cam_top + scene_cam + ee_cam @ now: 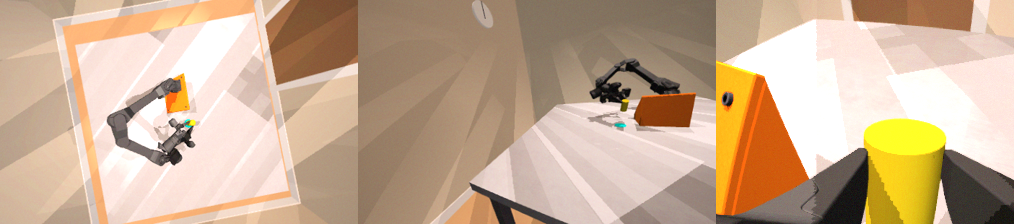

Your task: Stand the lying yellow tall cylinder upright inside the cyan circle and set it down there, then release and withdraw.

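Note:
The yellow tall cylinder (192, 123) (624, 105) (904, 170) is held off the table, close to upright in the exterior view. My gripper (623, 101) (904, 159) is shut on it, one finger on each side in the wrist view. The cylinder's lower part is cut off there. The cyan circle (187, 123) (620, 125) lies flat on the table, below the cylinder with a gap between them. From above, the cylinder covers part of the circle's right side. The circle does not show in the wrist view.
An orange wedge-shaped block (182, 97) (666, 111) (776, 155) stands beside the circle and the held cylinder, under the arm's base. The white table (231, 152) (560, 155) carries the arm, with its edge at the front left in the exterior view.

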Controlling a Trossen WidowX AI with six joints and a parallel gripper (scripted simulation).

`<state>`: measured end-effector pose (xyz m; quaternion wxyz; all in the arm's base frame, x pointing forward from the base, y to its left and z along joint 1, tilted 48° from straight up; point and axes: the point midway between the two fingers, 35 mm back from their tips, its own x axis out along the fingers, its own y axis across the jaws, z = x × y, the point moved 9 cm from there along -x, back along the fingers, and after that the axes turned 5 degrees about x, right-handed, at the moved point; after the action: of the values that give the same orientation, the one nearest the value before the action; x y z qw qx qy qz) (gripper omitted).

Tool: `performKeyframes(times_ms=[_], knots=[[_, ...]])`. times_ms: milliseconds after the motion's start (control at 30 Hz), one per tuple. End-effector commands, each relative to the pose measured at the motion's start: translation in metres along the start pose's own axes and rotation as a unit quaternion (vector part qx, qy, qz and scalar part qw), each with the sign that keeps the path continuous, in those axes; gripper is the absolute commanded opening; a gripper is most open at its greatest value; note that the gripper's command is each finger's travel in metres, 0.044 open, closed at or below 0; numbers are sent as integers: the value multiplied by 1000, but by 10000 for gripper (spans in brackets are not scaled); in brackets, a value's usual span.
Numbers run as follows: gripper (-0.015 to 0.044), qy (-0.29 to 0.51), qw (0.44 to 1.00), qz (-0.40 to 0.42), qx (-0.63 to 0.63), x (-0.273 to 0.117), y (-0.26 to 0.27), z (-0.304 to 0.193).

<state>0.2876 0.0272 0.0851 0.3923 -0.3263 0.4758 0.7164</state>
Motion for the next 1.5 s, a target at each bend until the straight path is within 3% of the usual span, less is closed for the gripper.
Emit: performKeyframes(times_ms=[0, 867, 1467], knots=[[105, -15, 1000, -7, -6, -3, -1, -1], [105, -100, 994, -45, -19, -16, 2, -15], [105, -102, 994, -47, -20, -16, 2, -17]])
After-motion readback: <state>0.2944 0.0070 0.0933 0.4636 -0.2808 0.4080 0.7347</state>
